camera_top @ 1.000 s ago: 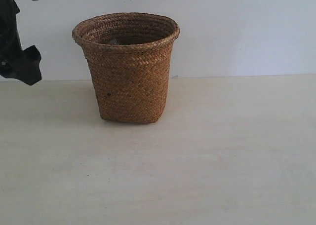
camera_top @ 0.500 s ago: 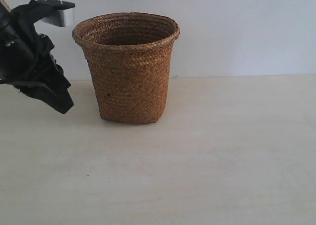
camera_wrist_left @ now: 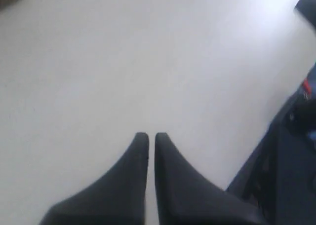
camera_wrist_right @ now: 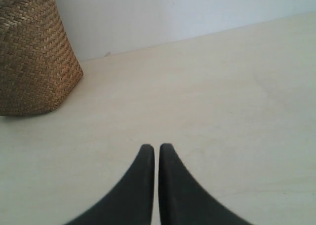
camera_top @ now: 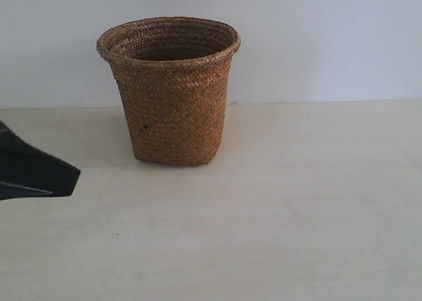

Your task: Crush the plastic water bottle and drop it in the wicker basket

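Observation:
The brown wicker basket stands upright at the back of the table, left of centre; its lower wall also shows in the right wrist view. The plastic water bottle is out of view now. My left gripper is shut with nothing between its fingers, over bare table. In the exterior view one black finger of it pokes in low at the left edge, well left of and in front of the basket. My right gripper is also shut and empty, out in front of the basket, and does not show in the exterior view.
The pale wooden table runs back to a white wall. Dark robot structure with a red mark fills one side of the left wrist view.
The left arm has moved from beside the basket's rim to low at the left edge of the exterior view. The basket has not moved.

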### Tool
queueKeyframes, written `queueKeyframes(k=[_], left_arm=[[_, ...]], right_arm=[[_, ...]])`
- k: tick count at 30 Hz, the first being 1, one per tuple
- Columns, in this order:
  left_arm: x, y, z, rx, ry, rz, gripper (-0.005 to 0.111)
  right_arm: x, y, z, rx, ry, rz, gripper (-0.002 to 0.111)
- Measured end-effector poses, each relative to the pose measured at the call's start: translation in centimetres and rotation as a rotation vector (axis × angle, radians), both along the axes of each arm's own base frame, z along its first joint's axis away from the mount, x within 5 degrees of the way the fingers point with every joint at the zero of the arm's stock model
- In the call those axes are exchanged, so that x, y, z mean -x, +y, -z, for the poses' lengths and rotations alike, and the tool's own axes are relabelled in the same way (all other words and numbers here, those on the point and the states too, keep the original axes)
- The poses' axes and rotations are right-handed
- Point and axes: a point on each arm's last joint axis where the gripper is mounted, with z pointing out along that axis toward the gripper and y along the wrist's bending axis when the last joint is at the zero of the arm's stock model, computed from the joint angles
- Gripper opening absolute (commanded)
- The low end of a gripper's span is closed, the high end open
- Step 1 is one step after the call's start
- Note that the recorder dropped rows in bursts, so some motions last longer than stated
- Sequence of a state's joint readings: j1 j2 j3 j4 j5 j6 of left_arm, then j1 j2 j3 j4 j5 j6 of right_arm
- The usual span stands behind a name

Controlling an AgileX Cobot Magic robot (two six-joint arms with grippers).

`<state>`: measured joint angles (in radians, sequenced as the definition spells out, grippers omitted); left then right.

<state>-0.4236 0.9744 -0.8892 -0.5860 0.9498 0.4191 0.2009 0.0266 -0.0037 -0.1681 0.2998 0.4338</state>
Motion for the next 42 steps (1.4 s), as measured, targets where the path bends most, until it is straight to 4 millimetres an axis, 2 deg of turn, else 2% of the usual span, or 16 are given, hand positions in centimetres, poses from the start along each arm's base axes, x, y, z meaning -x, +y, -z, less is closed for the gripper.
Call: queueKeyframes(k=[1,2,4,7,10,12,16,19,22,23,25,28,33,38,42], left_arm=[[1.7,0.7,0.4,0.066,-0.073,-0.034,0.004],[2.2,1.0,0.7,0.094,-0.097,-0.050,0.004],[4.7,2.3,2.3,0.202,-0.190,-0.122,0.004],[7.3,3.4,3.8,0.313,-0.221,-0.150,0.004],[9.2,4.1,3.6,0.365,-0.292,-0.135,0.004],[9.8,4.4,3.3,0.375,-0.336,-0.124,0.004],[10.4,4.8,3.0,0.354,-0.444,-0.099,0.004],[10.3,5.6,2.6,0.350,-0.608,-0.151,0.004],[10.6,7.3,3.1,0.359,-0.806,-0.333,0.004],[10.7,8.3,4.0,0.356,-0.894,-0.458,0.004],[10.8,9.2,5.3,0.345,-0.966,-0.583,0.004],[10.1,10.1,7.1,0.314,-1.007,-0.720,0.004],[9.5,10.9,9.3,0.240,-1.022,-0.833,0.004],[8.9,11.2,11.6,0.137,-1.010,-0.853,0.004],[8.9,11.1,11.8,0.106,-1.011,-0.833,0.004]], right_arm=[[0.0,0.0,0.0,0.000,0.000,0.000,0.000],[0.0,0.0,0.0,0.000,0.000,0.000,0.000],[0.0,0.0,0.0,0.000,0.000,0.000,0.000],[0.0,0.0,0.0,0.000,0.000,0.000,0.000],[0.0,0.0,0.0,0.000,0.000,0.000,0.000],[0.0,0.0,0.0,0.000,0.000,0.000,0.000],[0.0,0.0,0.0,0.000,0.000,0.000,0.000],[0.0,0.0,0.0,0.000,0.000,0.000,0.000],[0.0,0.0,0.0,0.000,0.000,0.000,0.000],[0.0,0.0,0.0,0.000,0.000,0.000,0.000],[0.0,0.0,0.0,0.000,0.000,0.000,0.000],[0.0,0.0,0.0,0.000,0.002,0.001,0.000],[0.0,0.0,0.2,0.001,0.006,0.001,0.000],[0.0,0.0,0.2,0.001,0.006,0.001,0.000],[0.0,0.0,0.2,0.001,0.006,0.001,0.000]])
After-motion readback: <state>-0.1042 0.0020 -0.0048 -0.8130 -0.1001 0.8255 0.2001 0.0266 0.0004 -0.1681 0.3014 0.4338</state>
